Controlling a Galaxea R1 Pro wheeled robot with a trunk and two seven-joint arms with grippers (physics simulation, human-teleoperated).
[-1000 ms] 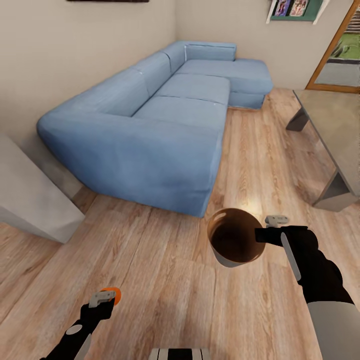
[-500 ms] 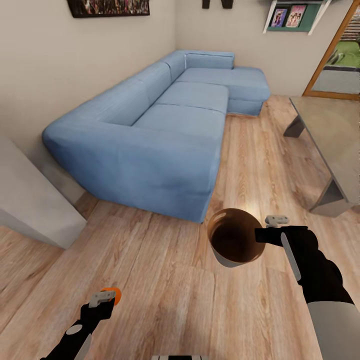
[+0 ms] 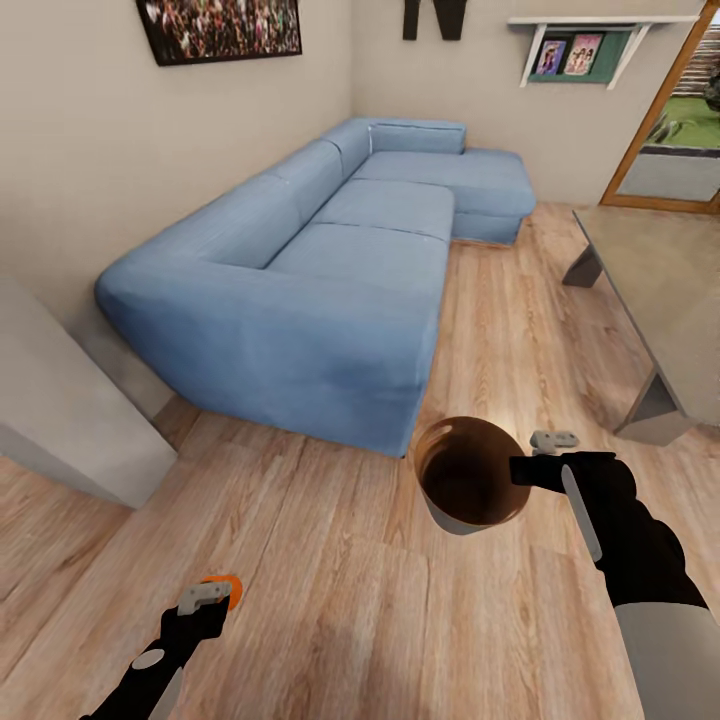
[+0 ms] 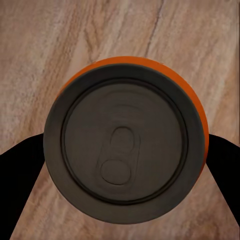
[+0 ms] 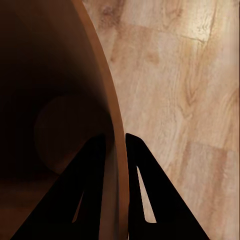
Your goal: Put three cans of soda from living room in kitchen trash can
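Observation:
I am in the living room. My left gripper (image 3: 212, 596) is shut on an orange can of soda (image 3: 227, 590), held low above the wood floor. In the left wrist view the can's (image 4: 125, 150) dark top faces the camera between the two black fingers (image 4: 20, 170). My right gripper (image 3: 532, 455) is shut on the rim of the tash can (image 3: 468, 472), glossy brown inside, pale outside, held upright in the air. In the right wrist view the rim (image 5: 107, 125) runs between the two fingers (image 5: 90, 190), and the brown inside looks empty.
A blue corner sofa (image 3: 320, 260) fills the left middle along the wall. A grey low table (image 3: 660, 290) stands at the right. A pale grey block (image 3: 60, 400) juts in at the left. Wood-framed glass doors (image 3: 670, 120) are at the back right. Wood floor lies between sofa and table.
The whole view has tilted up, showing more of the wall, picture and shelf. Both grippers keep their places and their holds on the can and the bin.

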